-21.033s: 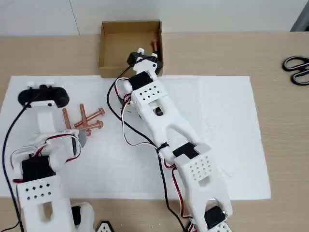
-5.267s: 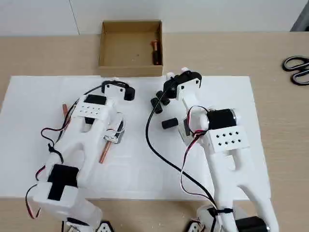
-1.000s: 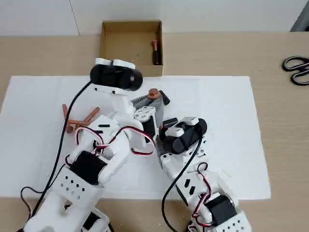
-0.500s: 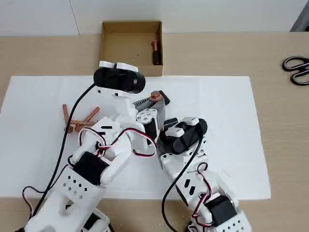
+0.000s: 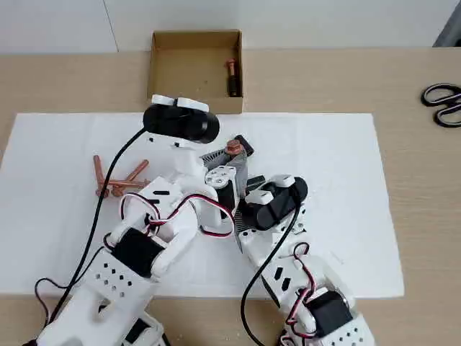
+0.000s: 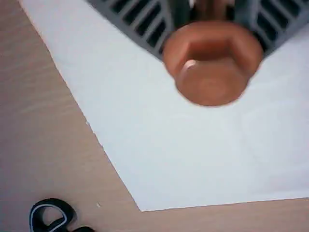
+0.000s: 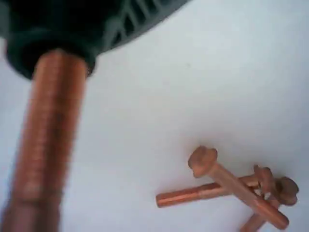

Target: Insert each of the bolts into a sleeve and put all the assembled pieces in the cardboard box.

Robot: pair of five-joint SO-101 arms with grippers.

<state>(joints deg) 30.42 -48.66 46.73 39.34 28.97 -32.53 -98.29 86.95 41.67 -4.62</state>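
Wood table [image 5: 403,72] with a white sheet [image 5: 346,202] lies under both your arms. Your left gripper [image 6: 211,21] is clamped on a bolt [image 6: 212,63], hex head toward its camera; from above, that head sits just above frame centre. Your right gripper [image 7: 63,24] pinches a blurred black sleeve [image 7: 34,43], a threaded shank poking out of it. From above, the arms mostly hide its fingers. Several loose bolts [image 5: 119,180] lie crossed at centre left. One assembled piece [image 5: 232,78] rests in the box [image 5: 162,72], top centre. Scissors [image 5: 443,101] are cut off at the right edge.
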